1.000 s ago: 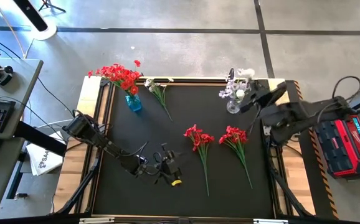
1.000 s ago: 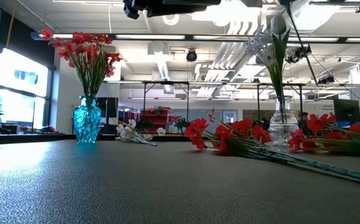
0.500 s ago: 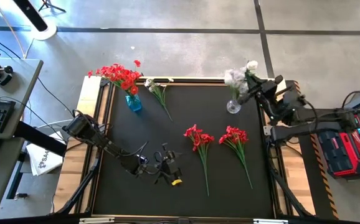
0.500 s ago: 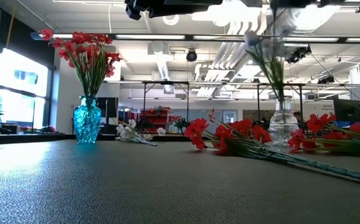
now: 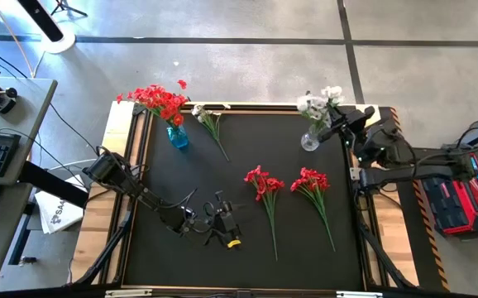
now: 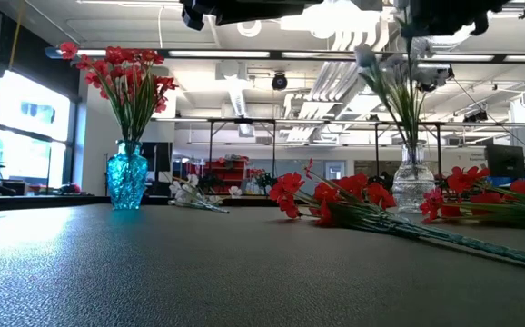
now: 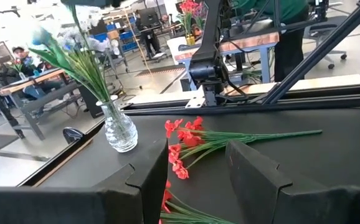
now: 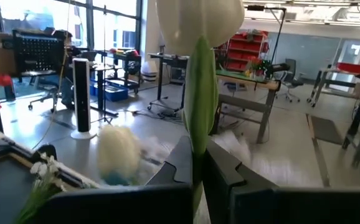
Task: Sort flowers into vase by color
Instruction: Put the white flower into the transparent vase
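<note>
Seating white sprig: our right gripper [image 5: 344, 126] hangs at the far right corner of the table, its fingers pinching the stem of a white flower sprig [image 5: 317, 104] whose foot stands in the clear glass vase [image 5: 309, 141].
Right grip, close up: in the right wrist view the green stem [image 8: 200, 93] runs straight up between our two fingers [image 8: 175, 163], pale bloom above them.
Left arm: our left gripper [image 5: 220, 225] waits low over the near left part of the mat, fingers spread apart with nothing between them.
Red lot, done: a bunch of red blossoms [image 5: 160, 99] stands in the blue vase [image 5: 177, 136] at the far left corner.
Red lot, waiting: two red sprigs lie flat mid-table, one [image 5: 264, 187] just beside the other [image 5: 313, 185], stems pointing toward the near edge.
White lot, waiting: one pale sprig [image 5: 212, 122] lies on the mat just beside the blue vase.
How we would finish this step: hold the stem upright over the vase mouth, let it sink until it rests inside, then part the fingers slowly and lift straight up, so the blossoms do not catch and drag the light vase.
Risk, as we judge it: the glass vase looks narrow and could tip with any sideways pull.
</note>
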Available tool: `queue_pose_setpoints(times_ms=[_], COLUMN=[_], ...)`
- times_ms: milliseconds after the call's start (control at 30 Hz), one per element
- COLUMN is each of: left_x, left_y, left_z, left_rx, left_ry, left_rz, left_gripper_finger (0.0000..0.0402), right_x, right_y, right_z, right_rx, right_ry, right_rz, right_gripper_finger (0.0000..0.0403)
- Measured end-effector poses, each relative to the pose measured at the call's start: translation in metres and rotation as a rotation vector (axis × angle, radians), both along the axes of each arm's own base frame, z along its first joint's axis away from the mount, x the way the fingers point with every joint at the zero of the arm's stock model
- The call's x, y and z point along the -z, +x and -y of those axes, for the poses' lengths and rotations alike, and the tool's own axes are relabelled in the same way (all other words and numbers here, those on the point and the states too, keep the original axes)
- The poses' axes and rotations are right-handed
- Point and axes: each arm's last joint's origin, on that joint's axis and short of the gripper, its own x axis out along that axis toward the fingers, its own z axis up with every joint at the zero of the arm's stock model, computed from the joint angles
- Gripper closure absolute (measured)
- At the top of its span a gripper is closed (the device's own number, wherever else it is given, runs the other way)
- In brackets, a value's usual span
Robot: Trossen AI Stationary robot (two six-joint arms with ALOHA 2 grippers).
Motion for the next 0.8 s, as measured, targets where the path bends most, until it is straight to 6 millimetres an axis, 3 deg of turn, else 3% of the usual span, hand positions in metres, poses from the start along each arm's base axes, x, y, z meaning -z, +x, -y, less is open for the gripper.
queue_pose_setpoints(times_ms=[200,367,467,600,800], left_x=[0.000,0.000,0.000,0.000,-0.016], left_y=[0.000,-0.001,-0.001,-0.001,-0.010], left_z=[0.001,0.001,0.001,0.001,-0.001], left_rx=[0.001,0.003,0.001,-0.017,-0.176], left_ry=[-0.008,-0.008,-0.027,-0.056,-0.058], left_rz=[0.004,0.004,0.011,0.026,0.068], left_gripper_finger=[0.0252,0.0252,0.0252,0.0252,0.0252], right_x=[0.030,0.036,0.029,0.010,-0.029], right_y=[0.004,0.005,0.004,-0.004,-0.019], right_z=[0.007,0.008,0.007,0.006,-0.003], right_rx=[0.011,-0.031,-0.035,-0.049,-0.247], right_ry=[0.029,0.049,0.076,0.155,0.348], right_rz=[-0.014,-0.049,-0.064,-0.098,-0.072], right_gripper_finger=[0.0403,0.0400,0.0374,0.0308,0.0224])
